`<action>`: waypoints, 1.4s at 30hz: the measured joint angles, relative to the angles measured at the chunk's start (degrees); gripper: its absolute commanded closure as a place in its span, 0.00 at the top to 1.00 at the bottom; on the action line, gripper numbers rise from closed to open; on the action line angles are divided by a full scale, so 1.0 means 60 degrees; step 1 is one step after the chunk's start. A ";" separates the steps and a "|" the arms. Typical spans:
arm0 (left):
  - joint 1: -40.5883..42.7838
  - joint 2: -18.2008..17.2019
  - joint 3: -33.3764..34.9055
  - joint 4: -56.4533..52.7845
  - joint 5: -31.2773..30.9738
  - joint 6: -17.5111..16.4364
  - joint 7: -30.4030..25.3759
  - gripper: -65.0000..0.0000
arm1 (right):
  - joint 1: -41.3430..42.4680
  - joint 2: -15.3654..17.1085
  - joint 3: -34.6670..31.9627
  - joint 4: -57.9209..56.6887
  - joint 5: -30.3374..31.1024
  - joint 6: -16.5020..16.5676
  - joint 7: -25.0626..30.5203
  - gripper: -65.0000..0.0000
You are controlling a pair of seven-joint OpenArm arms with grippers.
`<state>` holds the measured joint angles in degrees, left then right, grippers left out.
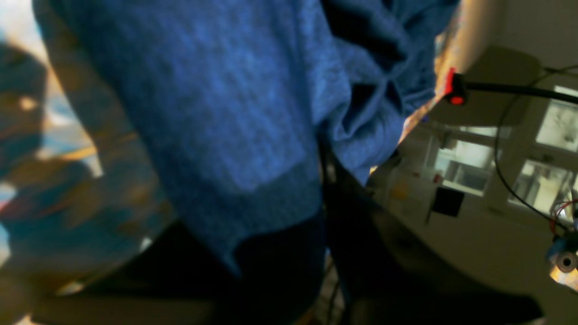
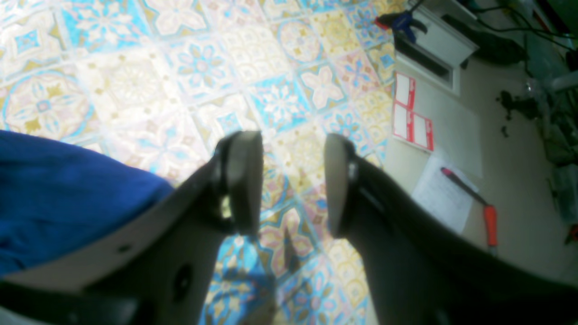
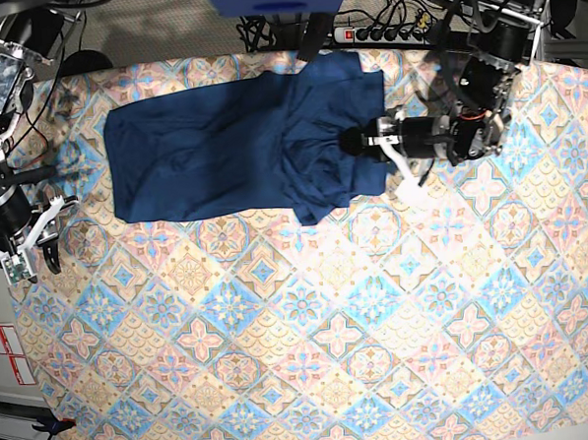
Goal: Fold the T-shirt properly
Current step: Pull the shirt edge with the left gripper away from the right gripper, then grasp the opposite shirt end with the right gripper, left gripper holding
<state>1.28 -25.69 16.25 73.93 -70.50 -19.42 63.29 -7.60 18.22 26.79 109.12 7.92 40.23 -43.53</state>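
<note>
The T-shirt lies on the far half of the table, its long axis running left to right in the base view. Its left part is spread flat as a broad dark-blue rectangle; toward the right the cloth is doubled over and bunched into folds, with one corner hanging down toward the near side.

The left gripper is tilted at that bunched right end, pointing along the shirt's length — its tips are buried in the folds. In the left wrist view blue knit with a ribbed hem band fills the picture and hides the fingers, so it seems to be clamped on the fabric, though I cannot tell for sure.

The right gripper sits at the table's left edge, well apart from the shirt in the base view. Its two pads stand wide apart with nothing between them, tablecloth showing through the gap.

The tablecloth is pastel, patterned in flowered tiles of blue, yellow and pink. Beyond its edge lie papers and a red-handled tool on a pale floor; a power strip with cables sits behind the table.
</note>
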 measured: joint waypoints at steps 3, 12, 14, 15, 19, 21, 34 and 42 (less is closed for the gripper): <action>0.0302 -0.0463 -0.0353 0.0929 -0.0025 -0.0004 0.0062 0.00 | -0.0492 0.0004 -0.0601 0.0004 -0.0007 -0.0022 -0.0062 0.34; 0.0718 -0.0506 -0.1038 0.1450 -0.0044 -0.0055 0.0047 0.00 | -0.0882 -0.0018 -0.2772 -0.0076 0.0098 0.0015 -0.1931 0.36; 0.0758 -0.0481 -0.1035 0.1231 0.0018 -0.0022 -0.0004 0.00 | -0.0849 -0.0011 -0.3042 -0.0142 0.0182 0.0011 -0.2422 0.41; 0.0761 -0.0492 -0.1038 0.1213 0.0124 -0.0026 -0.0007 0.00 | -0.0827 -0.0007 -0.3133 -0.0222 0.0124 0.0007 -0.2663 0.44; 0.0710 -0.0506 -0.1056 0.1213 0.0317 -0.0033 -0.0007 0.00 | -0.0801 -0.0015 -0.3198 -0.0758 0.0095 -0.0004 -0.3129 0.47; 0.0725 -0.0506 -0.1056 0.1213 0.0302 -0.0062 -0.0004 0.00 | -0.0769 -0.0029 -0.3198 -0.1290 0.0102 0.0000 -0.3286 0.47; 0.0718 -0.0506 -0.1053 0.1213 0.0375 -0.0080 -0.0007 0.00 | 0.0798 0.0539 -0.3166 -0.5770 0.4801 -0.0087 -0.3850 0.47; 0.0852 -0.0506 -0.1056 0.1213 0.0401 -0.0062 -0.0011 0.00 | 0.0863 0.0484 -0.3206 -0.6754 0.5370 -0.0055 -0.3646 0.47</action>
<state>6.39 -28.73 9.91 81.21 -68.10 -19.79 63.22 -2.42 21.12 7.55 68.60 40.14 39.90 -65.41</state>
